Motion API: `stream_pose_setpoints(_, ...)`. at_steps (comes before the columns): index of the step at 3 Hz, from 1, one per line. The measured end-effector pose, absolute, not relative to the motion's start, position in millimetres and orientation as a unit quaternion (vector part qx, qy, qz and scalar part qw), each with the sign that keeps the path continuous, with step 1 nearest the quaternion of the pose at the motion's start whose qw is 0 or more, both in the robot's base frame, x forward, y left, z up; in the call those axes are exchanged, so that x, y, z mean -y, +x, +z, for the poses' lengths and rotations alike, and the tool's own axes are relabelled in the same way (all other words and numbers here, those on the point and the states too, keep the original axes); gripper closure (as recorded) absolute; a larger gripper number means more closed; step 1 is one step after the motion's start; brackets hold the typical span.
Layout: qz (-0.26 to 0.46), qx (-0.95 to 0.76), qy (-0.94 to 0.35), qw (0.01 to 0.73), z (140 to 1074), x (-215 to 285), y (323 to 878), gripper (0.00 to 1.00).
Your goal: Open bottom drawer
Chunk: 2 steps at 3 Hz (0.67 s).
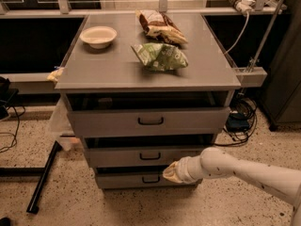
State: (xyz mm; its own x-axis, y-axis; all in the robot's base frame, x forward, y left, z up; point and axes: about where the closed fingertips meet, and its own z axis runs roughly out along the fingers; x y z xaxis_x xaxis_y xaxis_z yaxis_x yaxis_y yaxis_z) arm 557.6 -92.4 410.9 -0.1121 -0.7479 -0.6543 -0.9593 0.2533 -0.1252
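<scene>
You have the end effector (171,173) low in the frame, just right of centre, at the tip of the white arm (244,169) that reaches in from the lower right. It sits in front of the bottom drawer (123,181), just right of its small black handle (150,178). Its fingers are together. That drawer is the lowest in the grey cabinet (221,126), under the middle drawer (113,157). On the counter (113,72) lie a white bowl (98,36), a green chip bag (160,56) and a brown chip bag (161,26)
</scene>
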Motion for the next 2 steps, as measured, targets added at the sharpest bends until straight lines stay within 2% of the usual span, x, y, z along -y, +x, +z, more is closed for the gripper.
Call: stream_pose_setpoints(2, 0.143, -0.713, -0.602, 0.33, 319, 138, 563, 1.0)
